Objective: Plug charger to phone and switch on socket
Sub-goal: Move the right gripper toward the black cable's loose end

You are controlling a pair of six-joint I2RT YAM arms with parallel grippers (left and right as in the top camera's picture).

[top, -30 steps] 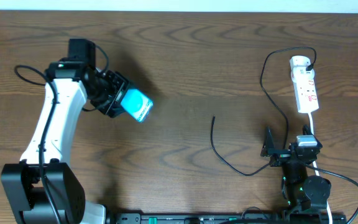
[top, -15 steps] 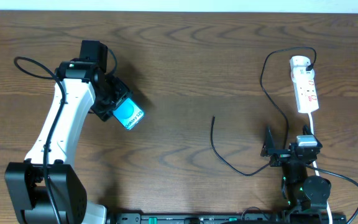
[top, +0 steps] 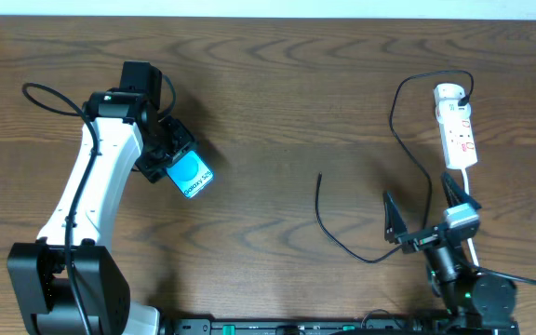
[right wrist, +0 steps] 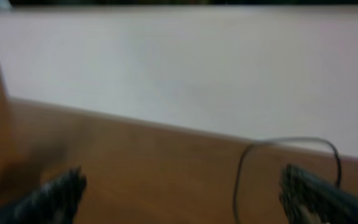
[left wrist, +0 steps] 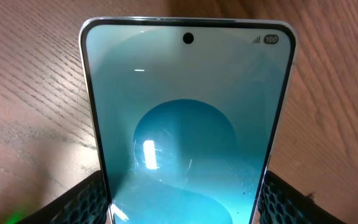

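Right jaws lifted, wide; left jaws clamp phone [top: 191,174].

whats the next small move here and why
Probably swing the right gripper toward the loose end of the charger and take it. Its jaws stand open and empty, the left gripper holds the phone, and that end lies unplugged.

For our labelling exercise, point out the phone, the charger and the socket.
phone [top: 191,175], overhead view, on its lit screen
charger [top: 319,182], overhead view, near its free tip
socket [top: 458,130], overhead view, on its white body
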